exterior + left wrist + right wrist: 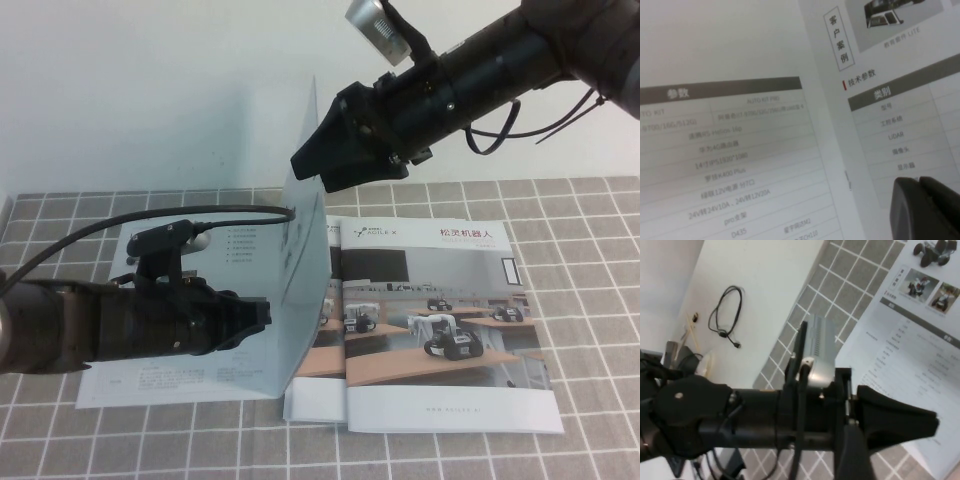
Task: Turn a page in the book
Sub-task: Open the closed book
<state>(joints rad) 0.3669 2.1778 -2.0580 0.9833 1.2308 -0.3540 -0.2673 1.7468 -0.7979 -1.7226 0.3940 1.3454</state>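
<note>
Grey tiled tabletop (600, 200) holds my book (180, 380); my right tool (318, 150) is open beside the thin, floppy, slippery page's top edge, and I cannot tell about my low left tool (255, 315).

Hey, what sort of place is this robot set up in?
Probably a lab or demo bench: a grid-patterned mat against a plain white wall, robot booklets, a loose cable. The left gripper is beside the book's upright page; the right gripper is open near its top.

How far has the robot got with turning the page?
About halfway. The page is already lifted and stands upright over the book. The right gripper is at its top edge; the left gripper is low beside it. Left: laying it flat on the other side.
</note>
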